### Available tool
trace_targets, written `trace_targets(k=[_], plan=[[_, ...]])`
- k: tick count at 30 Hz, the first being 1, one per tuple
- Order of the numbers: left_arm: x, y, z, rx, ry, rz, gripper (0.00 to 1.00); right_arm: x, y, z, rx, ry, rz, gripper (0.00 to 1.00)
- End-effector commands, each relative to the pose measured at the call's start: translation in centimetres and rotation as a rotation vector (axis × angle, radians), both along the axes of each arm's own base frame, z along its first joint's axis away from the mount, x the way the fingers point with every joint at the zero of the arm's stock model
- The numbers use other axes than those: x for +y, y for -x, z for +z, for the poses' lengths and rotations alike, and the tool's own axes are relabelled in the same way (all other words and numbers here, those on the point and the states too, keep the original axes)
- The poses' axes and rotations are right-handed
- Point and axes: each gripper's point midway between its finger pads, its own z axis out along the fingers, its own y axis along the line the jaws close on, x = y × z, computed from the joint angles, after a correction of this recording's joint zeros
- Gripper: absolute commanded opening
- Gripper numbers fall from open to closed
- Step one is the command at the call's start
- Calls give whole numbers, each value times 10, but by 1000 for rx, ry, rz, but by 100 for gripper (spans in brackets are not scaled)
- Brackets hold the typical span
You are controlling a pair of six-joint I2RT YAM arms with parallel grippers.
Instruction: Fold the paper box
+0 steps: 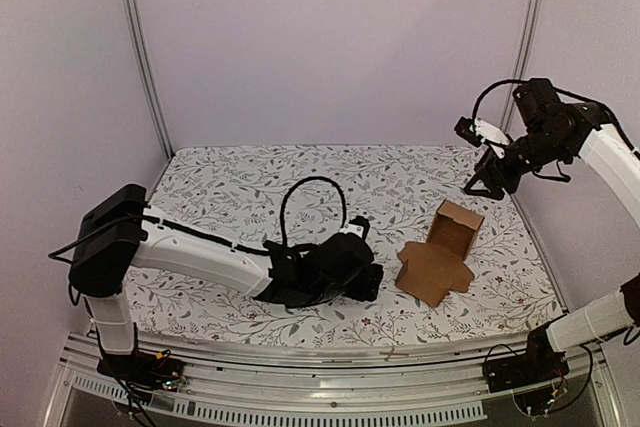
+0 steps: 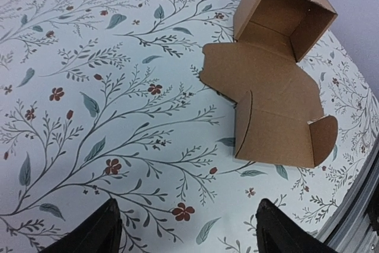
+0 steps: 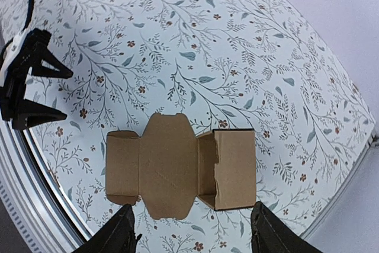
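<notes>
The brown cardboard paper box (image 1: 443,252) lies right of centre on the flowered cloth, half formed: an open carton body at its far end, a flat lid panel with small side flaps toward the near edge. My left gripper (image 1: 366,269) hovers low over the cloth just left of the box (image 2: 273,81), open, with only cloth between its fingers (image 2: 98,232). My right gripper (image 1: 487,183) hangs high above the table's far right, open and holding nothing. From above, the right wrist view looks down on the box (image 3: 180,167), and its fingertips (image 3: 121,232) frame it.
A flowered cloth (image 1: 250,197) covers the table. A metal rail (image 1: 330,362) runs along the near edge, and upright frame posts (image 1: 140,47) stand at the back corners. The left arm lies low across the near left of the cloth.
</notes>
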Motion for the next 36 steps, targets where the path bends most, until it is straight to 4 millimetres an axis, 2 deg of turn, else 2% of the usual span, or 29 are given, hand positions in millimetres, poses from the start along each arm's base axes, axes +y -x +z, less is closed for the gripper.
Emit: trace_targets(k=[1,4,7,12,16,21,24,29,32,36], plan=[[33,5,1,6,-22,18,77,30,9,-45,56,208,231,57],[60,4,2,42,66,70,74,51,15,-78,25,344,425,51],[95,0,-2,63,61,156,73,70,14,-113,-8,476,547,49],[142,-3,13,19,41,242,73,101,5,-156,-56,623,669,49],[164,-3,24,-11,45,276,73,121,6,-183,-52,691,753,51],[184,0,31,-32,65,307,73,129,16,-216,-15,761,863,54],[198,2,34,-46,78,331,73,128,17,-231,0,799,894,50],[212,4,36,-61,105,351,73,124,11,-245,17,874,888,34],[215,5,37,-69,100,353,73,120,11,-244,23,907,897,25],[218,5,35,-75,93,355,73,114,11,-242,46,943,902,5]])
